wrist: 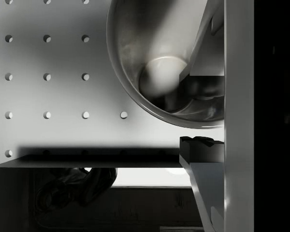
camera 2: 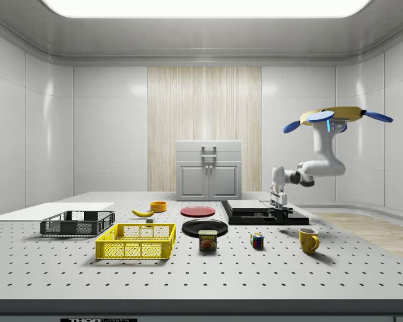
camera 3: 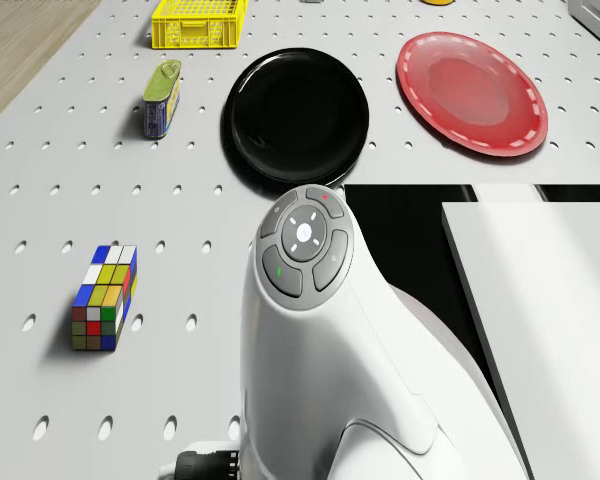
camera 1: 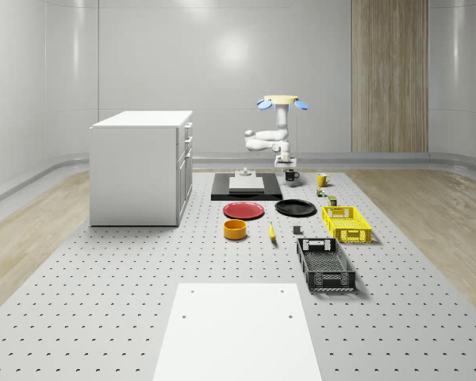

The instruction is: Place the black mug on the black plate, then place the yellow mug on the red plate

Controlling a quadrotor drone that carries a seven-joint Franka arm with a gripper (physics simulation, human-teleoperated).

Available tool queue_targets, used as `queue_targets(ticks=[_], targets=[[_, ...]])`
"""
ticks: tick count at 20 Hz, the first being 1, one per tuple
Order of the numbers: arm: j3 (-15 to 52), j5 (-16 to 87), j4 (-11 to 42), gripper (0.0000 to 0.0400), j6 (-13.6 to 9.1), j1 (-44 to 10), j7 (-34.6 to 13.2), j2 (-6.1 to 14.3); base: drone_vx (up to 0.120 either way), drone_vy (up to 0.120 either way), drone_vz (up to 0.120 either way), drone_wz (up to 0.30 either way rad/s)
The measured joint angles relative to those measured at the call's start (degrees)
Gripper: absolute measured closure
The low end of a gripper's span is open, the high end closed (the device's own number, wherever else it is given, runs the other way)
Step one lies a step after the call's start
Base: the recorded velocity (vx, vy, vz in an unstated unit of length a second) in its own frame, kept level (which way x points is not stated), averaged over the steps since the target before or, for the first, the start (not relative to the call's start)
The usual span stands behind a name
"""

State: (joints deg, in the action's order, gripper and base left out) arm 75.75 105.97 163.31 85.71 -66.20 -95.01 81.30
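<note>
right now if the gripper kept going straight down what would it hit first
Most likely the black mug: the wrist view looks straight into its open top, with one finger at its rim. The drone hovers above.

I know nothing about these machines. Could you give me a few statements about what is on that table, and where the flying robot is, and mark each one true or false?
1. The black plate has a mug on it. False: it is bare.
2. The gripper is down at the black mug. True.
3. The yellow mug stands on the red plate. False: it stands on the table, apart from it.
4. The drone hovers above the table. True.
5. The banana lies in the yellow crate. False: it lies on the table.
</note>
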Motion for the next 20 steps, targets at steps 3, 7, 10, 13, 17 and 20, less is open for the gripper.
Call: queue_targets(ticks=[3, 7, 10, 13, 17, 20], targets=[[0.77, -0.83, 0.10, 0.0290, 0.07, -0.11, -0.15, 0.32, 0.093, 0.000, 0.120, 0.000], [1.31, -1.48, 0.14, 0.0290, 0.38, -0.25, -0.30, 0.81, 0.120, 0.000, 0.020, 0.000], [1.52, -1.79, 0.15, 0.0290, 0.68, -0.35, -0.39, 1.18, 0.120, 0.000, 0.000, 0.000], [1.65, -2.02, 0.14, 0.0290, 1.00, -0.44, -0.48, 1.55, 0.120, 0.000, 0.000, 0.000], [1.77, -2.27, 0.12, 0.0290, 1.44, -0.56, -0.57, 2.03, 0.120, 0.000, 0.000, 0.000], [1.84, -2.43, 0.11, 0.0290, 1.76, -0.64, -0.64, 2.38, 0.120, 0.000, 0.000, 0.000]])
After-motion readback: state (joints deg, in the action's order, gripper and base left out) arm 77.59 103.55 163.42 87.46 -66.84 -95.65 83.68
